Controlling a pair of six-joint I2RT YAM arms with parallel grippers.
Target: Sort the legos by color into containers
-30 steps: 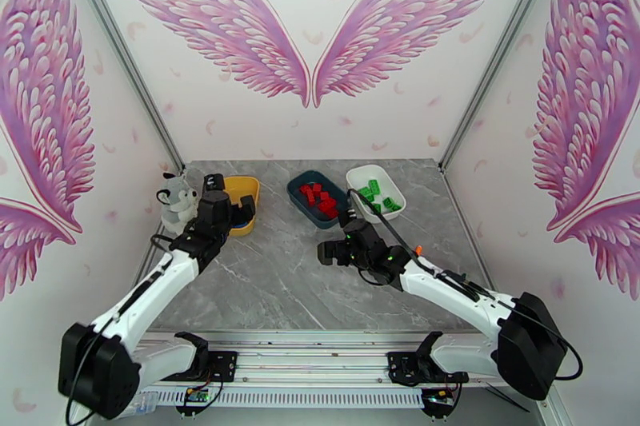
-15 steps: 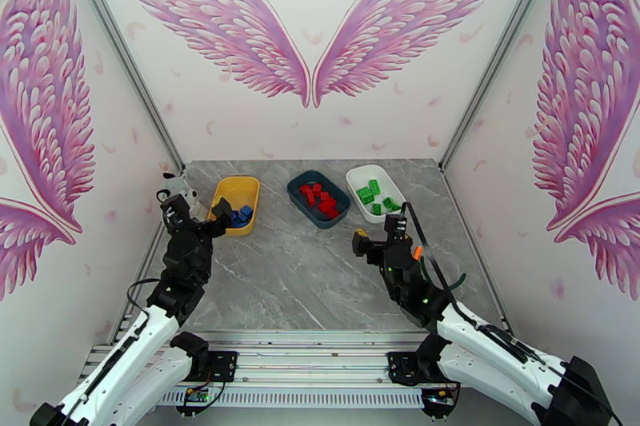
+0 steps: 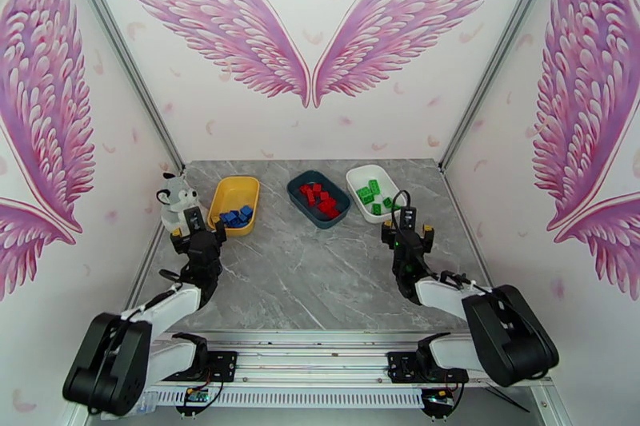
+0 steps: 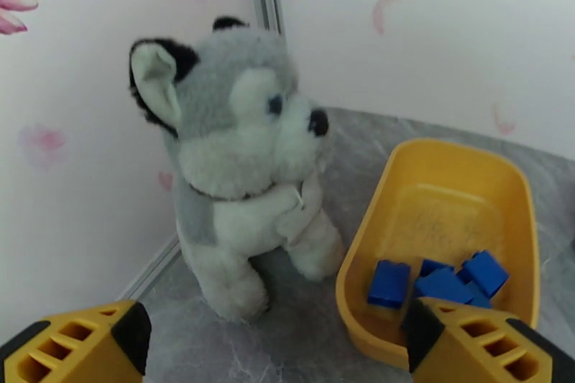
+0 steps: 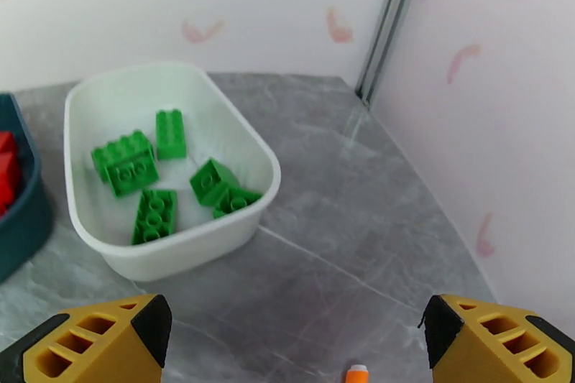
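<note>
Both spread and empty, the left gripper point(image 4: 277, 345) faces blue legos point(image 4: 438, 281) in the yellow tray point(image 4: 438, 194), the right gripper point(image 5: 287, 341) faces green legos point(image 5: 128, 163) in the white tray point(image 5: 183, 248); sorting seems finished, so retreat gently, touching neither.

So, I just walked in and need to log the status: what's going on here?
It is a lego sort by color, and it looks finished. The blue legos lie in the yellow tray, the red legos in the teal tray, and the green legos in the white tray. The left pincer and the right pincer both stand open, holding nothing, on the near side of the trays.
</note>
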